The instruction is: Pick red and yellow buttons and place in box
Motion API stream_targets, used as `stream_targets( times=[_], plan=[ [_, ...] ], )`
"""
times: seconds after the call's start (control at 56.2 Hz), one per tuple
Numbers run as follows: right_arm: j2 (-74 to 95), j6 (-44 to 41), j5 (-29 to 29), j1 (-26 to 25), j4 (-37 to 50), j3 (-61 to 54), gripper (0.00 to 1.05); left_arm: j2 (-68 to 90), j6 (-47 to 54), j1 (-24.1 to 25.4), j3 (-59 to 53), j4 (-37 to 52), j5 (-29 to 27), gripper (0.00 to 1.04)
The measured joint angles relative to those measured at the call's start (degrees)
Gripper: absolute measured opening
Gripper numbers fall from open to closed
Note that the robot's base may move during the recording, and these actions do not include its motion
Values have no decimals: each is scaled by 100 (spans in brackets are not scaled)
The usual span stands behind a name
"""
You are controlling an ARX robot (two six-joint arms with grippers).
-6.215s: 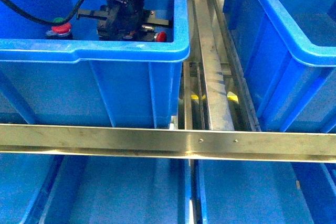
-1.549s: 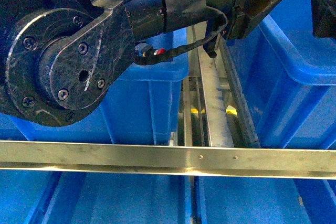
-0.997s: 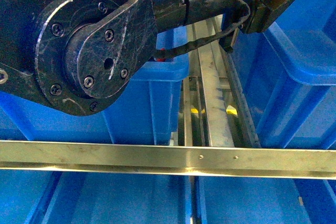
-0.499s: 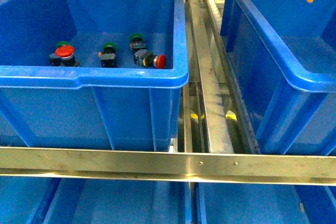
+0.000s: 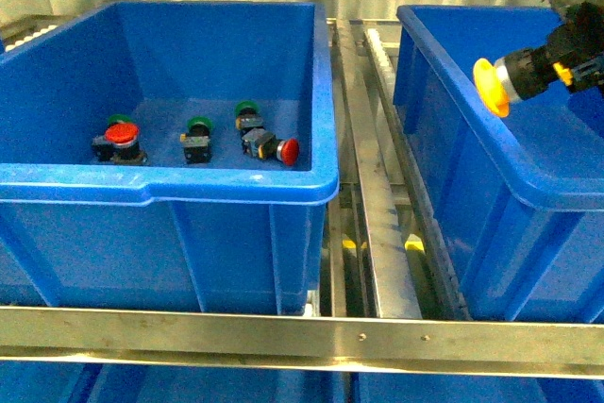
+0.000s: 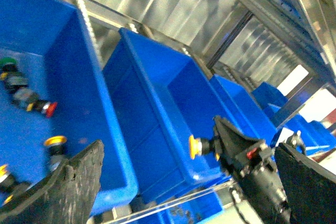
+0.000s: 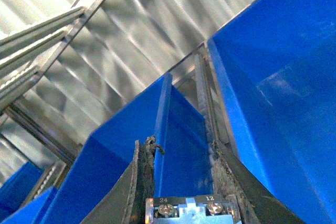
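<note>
A steel rack (image 5: 283, 332) bears the left blue bin (image 5: 226, 243) and the box (image 5: 500, 233), slightly apart

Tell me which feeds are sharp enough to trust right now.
Front view: crisp, yellow button clear, slight glare on the steel rail. Left wrist view: soft, red button smeared. Right wrist view: corrugated wall streaky, terminal screws sharp.

No legible marks, right wrist view, on the yellow button (image 7: 186, 207).
</note>
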Motion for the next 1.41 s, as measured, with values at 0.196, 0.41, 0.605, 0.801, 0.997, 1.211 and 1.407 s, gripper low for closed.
stream_targets(
  times=[0.196, 0.41, 0.605, 0.801, 0.997, 1.211, 1.407],
  plan=[
    [151, -1073, 625, 699, 50, 345, 25, -2518, 1845, 986, -1014, -2103, -2114, 74],
    [573, -2175, 1676, 1517, 442, 743, 25, -3580, 2765, 1412, -2610, -1718, -2439, 39],
    [1150, -3871, 2734, 1934, 1543, 1130, 25, -3923, 2898, 1429, -3082, -1611, -2461, 4],
    [1191, -3985, 2752, 1821, 1604, 1106, 25, -4019, 2924, 1429, -3147, -1602, -2472, 3],
    [1167, -4369, 2756, 1814, 651, 1139, 25, -4197, 2942, 1429, -3340, -1563, -2468, 3],
    [828, -4096, 2354, 968, -994, 973, 25, -4207, 2942, 1429, -3340, -1556, -2468, 16],
    [181, -3821, 1200, -20, -1727, 809, 25, -4207, 2942, 1429, -3340, -1556, -2468, 51]
  ],
)
